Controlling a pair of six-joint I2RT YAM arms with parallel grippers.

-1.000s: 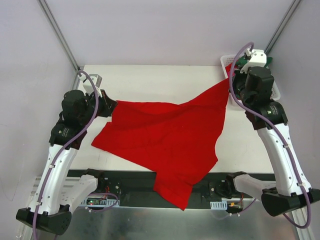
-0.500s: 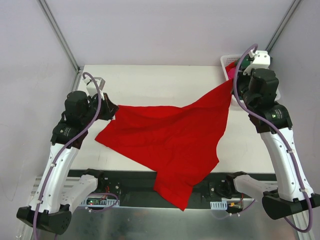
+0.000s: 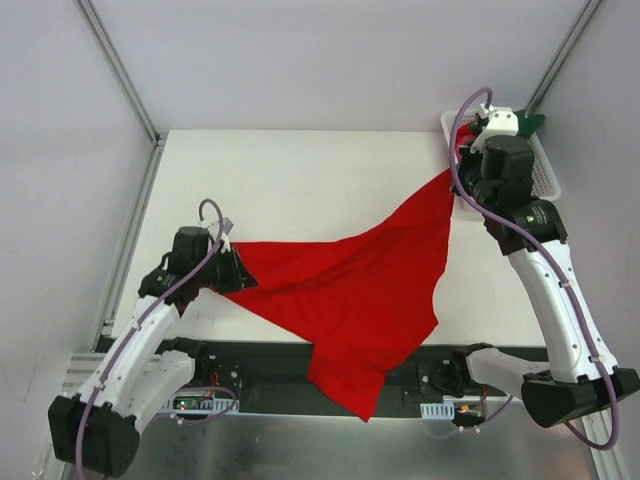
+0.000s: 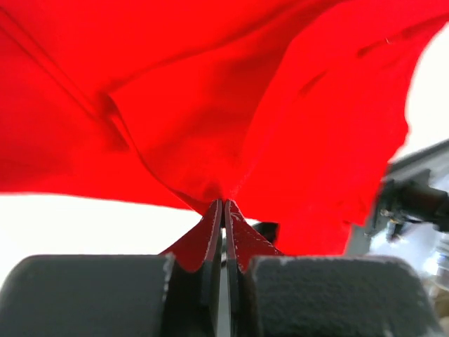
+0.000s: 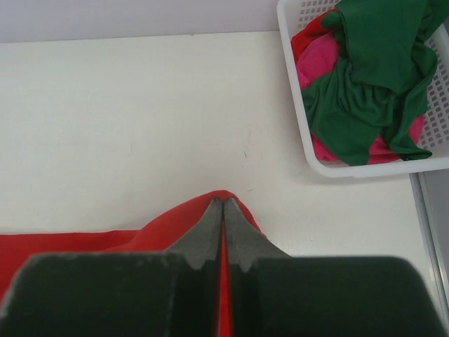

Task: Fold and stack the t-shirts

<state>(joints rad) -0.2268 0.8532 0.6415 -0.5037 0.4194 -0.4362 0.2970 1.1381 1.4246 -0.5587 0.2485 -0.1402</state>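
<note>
The red t-shirt (image 3: 350,290) is stretched between both grippers over the white table, its lower part hanging past the near edge. My left gripper (image 3: 232,272) is shut on its left corner, low near the table's front left; the red cloth (image 4: 231,105) fills the left wrist view. My right gripper (image 3: 458,172) is shut on its right corner (image 5: 223,203), held up near the basket. The dark green t-shirt (image 5: 368,77) and the magenta-pink t-shirt (image 5: 319,63) lie crumpled in the basket.
The white slotted basket (image 3: 545,180) stands at the table's back right corner; it also shows in the right wrist view (image 5: 365,167). The table (image 3: 300,170) has a black rail along its near edge. Metal frame posts stand at the back corners.
My left gripper has moved toward the near edge and down with the shirt's left corner. My right gripper shifted slightly left. The shirt now runs diagonally from front left to back right.
</note>
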